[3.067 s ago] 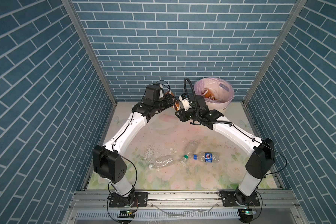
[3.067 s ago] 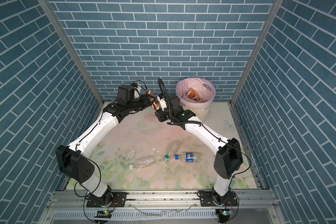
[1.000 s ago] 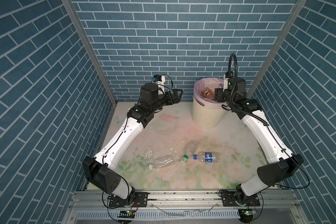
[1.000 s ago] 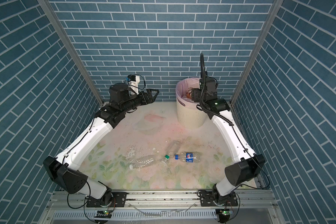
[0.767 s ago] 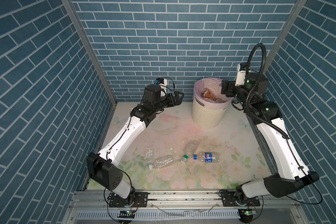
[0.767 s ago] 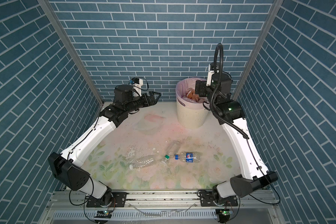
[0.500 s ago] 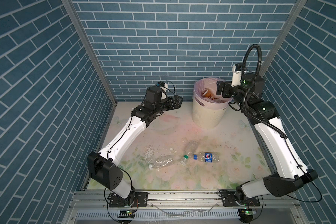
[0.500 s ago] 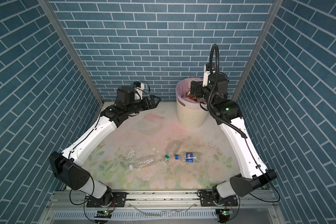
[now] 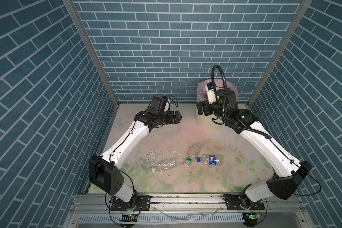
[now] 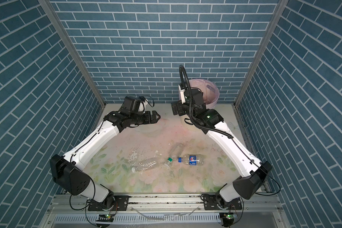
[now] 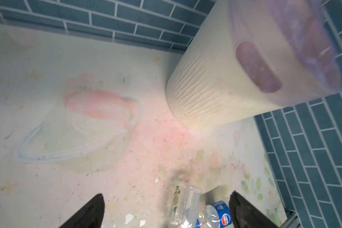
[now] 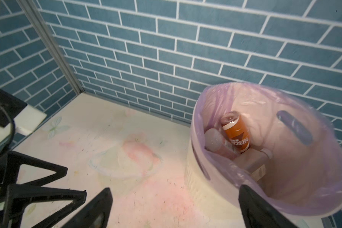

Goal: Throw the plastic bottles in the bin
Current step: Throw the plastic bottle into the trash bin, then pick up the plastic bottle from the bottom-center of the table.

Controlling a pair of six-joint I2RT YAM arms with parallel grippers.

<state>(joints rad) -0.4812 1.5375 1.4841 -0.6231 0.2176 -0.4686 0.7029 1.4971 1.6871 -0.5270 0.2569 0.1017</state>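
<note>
I'm hovering my left gripper [image 9: 178,117] and right gripper [image 12: 175,190] spread wide, empty; some plastic bottles [image 12: 236,134] are sitting inside the pink-lined cream ribbed bin [image 9: 202,123], and three clear bottles [image 9: 210,159] are waiting on the floral tabletop [image 9: 166,142].

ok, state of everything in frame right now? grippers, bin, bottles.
bin: upright, bagged, partly filled.
left gripper: open, empty, above the table.
right gripper: open, empty, beside the bin.
orange-label bottle: inside the bin.
blue-label bottle: capped, lying on the table.
green-cap bottle: capped, lying on the table.
clear bottle: lying on the table.
</note>
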